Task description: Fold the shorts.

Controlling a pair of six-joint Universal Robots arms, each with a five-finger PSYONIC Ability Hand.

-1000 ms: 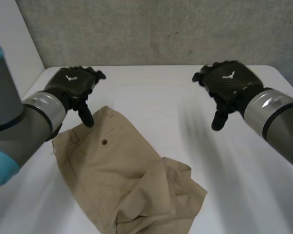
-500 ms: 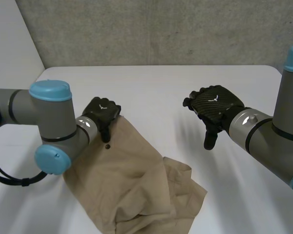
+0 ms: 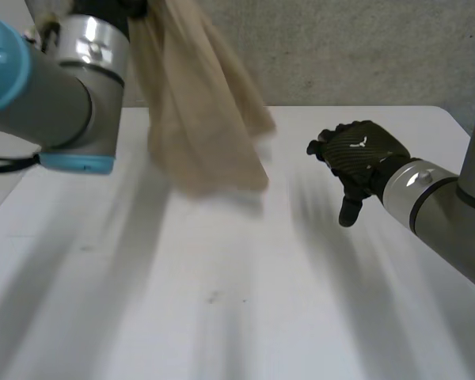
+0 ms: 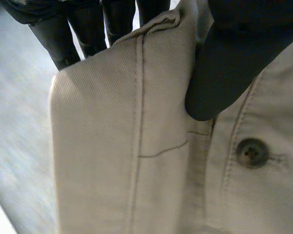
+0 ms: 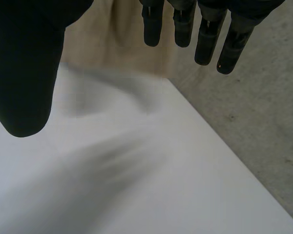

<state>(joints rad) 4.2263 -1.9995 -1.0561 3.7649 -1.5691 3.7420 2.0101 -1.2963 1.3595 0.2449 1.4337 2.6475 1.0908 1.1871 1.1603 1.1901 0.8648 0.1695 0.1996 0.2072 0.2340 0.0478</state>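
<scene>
While gripped high at the end of the left arm (image 3: 63, 87), hang apparently clear of the table (image 3: 222, 317): one pair of shorts (image 3: 198, 103), bunched, long axis running straight down from the grip. Hovers over the tabletop at the end of the right arm (image 3: 435, 206): the right hand (image 3: 360, 154), fingers loosely spread, thumb pointing down, nothing in it. Lie to that hand's left and somewhat higher, near it yet apart.

From the left wrist: pinches the waistband (image 4: 156, 19) with the left hand (image 4: 239, 53), thumb pressed onto the front of the cloth, fingers (image 4: 63, 39) behind its folded edge. Just beside the thumb tip, one button (image 4: 251, 152). Running away from the palm, one stitched seam (image 4: 139, 97), so hang lengthwise below the grip.

From the right wrist: slack and empty, thumb and fingers well apart, bare table under the palm. Beyond the fingertips, the tan cloth, not touching them.

Probably turns, next, on that gap: nearer by far the left hand, already on the cloth; free for a second hold on the waistband, or for smoothing once laid flat, the right one, by reaching to its left and forward. Counted: one pair of shorts, one button in sight, two hands, one busy.
</scene>
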